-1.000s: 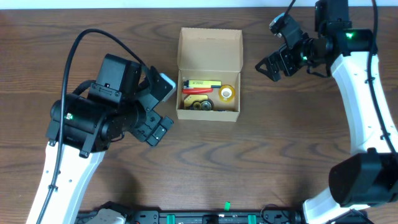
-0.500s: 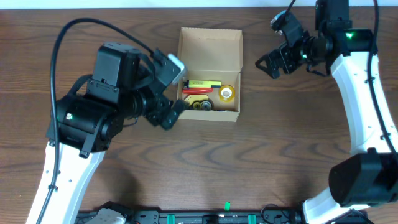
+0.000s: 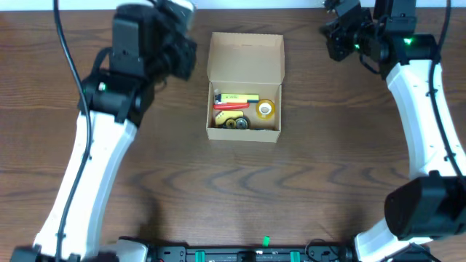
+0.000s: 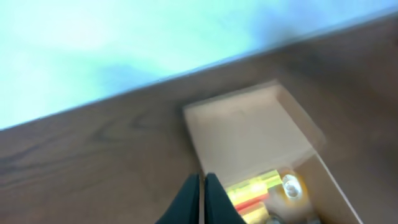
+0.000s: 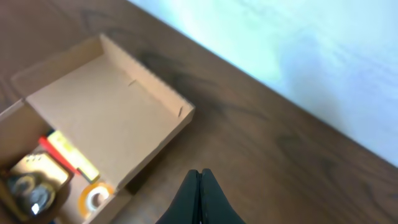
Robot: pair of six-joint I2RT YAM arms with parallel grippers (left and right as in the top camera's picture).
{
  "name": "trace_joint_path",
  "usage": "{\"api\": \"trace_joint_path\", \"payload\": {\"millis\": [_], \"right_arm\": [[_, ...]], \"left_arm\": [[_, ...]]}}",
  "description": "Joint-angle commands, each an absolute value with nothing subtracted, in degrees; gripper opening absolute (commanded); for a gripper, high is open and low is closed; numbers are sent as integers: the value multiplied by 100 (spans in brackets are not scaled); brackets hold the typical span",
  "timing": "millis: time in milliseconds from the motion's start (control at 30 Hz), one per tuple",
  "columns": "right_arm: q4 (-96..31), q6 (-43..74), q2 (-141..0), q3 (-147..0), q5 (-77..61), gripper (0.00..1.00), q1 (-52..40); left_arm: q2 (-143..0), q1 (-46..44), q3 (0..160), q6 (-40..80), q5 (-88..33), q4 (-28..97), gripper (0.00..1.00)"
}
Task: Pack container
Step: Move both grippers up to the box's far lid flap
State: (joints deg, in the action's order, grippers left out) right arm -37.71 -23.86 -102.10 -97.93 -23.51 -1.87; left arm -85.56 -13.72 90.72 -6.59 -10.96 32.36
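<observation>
While the container (image 3: 245, 58) sits in the middle of the table (image 3: 328, 182) with its flap lid tipped open toward the far edge, both arms are up at the far side, not touching it. Left gripper (image 4: 203, 180): fingers pressed together, nothing in them, near the lid's left side. Right gripper (image 5: 200, 174): also pressed together, empty, off to the lid's right. Inside the box: tape roll (image 3: 266, 109), yellow and red stationery (image 3: 234, 100), other small bits unclear

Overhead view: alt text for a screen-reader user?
An open tan cardboard container sits on a dark wood table, holding a tape roll and small red and yellow items. The left arm and right arm flank it, both reaching toward the far edge.
</observation>
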Motion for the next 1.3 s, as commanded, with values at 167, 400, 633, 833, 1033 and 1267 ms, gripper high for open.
{"api": "trace_joint_path", "payload": {"millis": [167, 400, 633, 833, 1033, 1267], "right_arm": [[-3376, -1398, -11157, -9749, -2231, 1, -207], [-3275, -805, -11546, -9749, -2246, 1, -207], [-2998, 137, -11861, -9749, -2246, 1, -193], [-2818, 1083, -12304, -9749, -2250, 1, -145], [-2783, 1328, -12521, -9749, -2635, 1, -117], [-2805, 1363, -12715, -9749, -2768, 1, -139]], "left_arm": [[-9325, -773, 9188, 434, -967, 2099, 6], [-10339, -314, 9190, 1168, -1404, 1435, 6], [-11574, 368, 9391, 2167, -3273, 425, 6], [-12610, 523, 10252, 2338, -3863, 932, 6], [-13375, 438, 10971, 2414, -4355, 1544, 6], [-13764, 215, 11091, 2484, -4652, 1935, 6]]}}
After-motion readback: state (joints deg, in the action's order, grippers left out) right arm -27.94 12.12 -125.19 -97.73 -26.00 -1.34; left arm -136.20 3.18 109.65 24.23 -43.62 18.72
